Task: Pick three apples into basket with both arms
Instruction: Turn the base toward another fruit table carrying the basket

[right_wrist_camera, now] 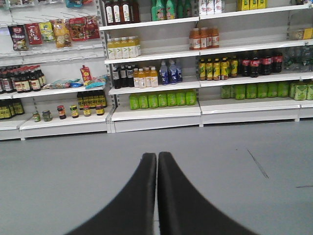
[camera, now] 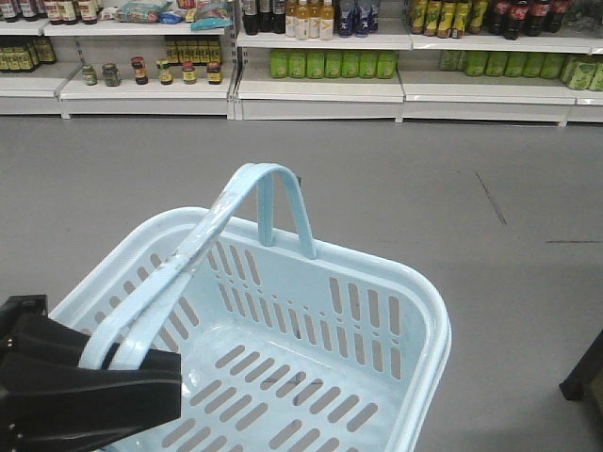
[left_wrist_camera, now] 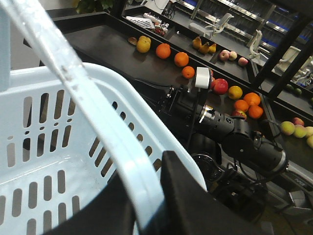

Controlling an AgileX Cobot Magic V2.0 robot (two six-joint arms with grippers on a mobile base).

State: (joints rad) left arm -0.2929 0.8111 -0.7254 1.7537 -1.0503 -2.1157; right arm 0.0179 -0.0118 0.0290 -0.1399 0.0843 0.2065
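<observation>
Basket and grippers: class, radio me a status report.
Left gripper shut on basket handle. Right gripper shut, empty. Basket holds nothing where visible. Nothing seen blocking its opening.

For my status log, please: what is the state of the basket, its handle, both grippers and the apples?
Basket: empty.
Left gripper: shut on the handle.
Handle: raised over the basket.
Right gripper: shut, holding nothing.
Red apple: on the dark counter, outside the basket.
</observation>
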